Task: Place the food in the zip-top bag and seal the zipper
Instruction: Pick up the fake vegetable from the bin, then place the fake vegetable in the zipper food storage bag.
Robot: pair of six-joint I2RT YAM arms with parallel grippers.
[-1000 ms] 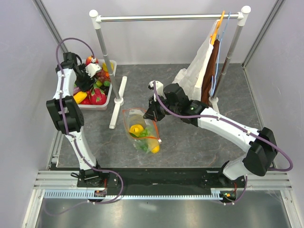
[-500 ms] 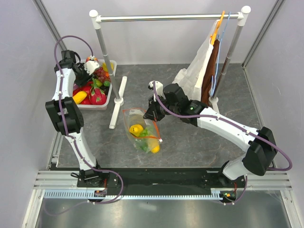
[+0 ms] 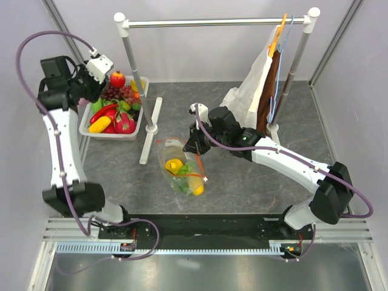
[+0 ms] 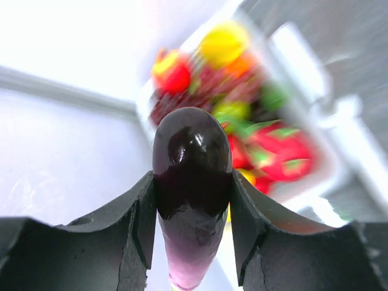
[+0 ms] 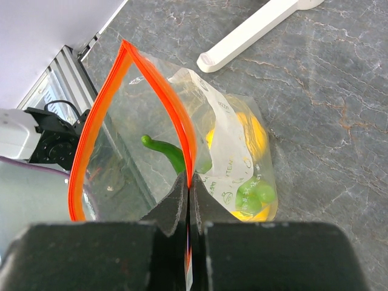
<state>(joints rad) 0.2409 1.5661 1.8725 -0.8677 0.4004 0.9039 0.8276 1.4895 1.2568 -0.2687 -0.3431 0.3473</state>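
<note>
Eggplant has left the tray: our left claw, now raised above it, pinches it. Our right claw pinches the zipper, holding the zip-top bag open on the worktop, ready.

A clear zip-top bag lies mid-bench, its bottom toward five o'clock and its mouth standing open toward eleven. The orange-red zipper is unsealed and pinched at one point by the right pincer. Inside sit a yellow lemon, a mango and a curved green pepper. A glossy purple eggplant is clamped in the left pincer, above the heaped toy food at ten o'clock.
</note>
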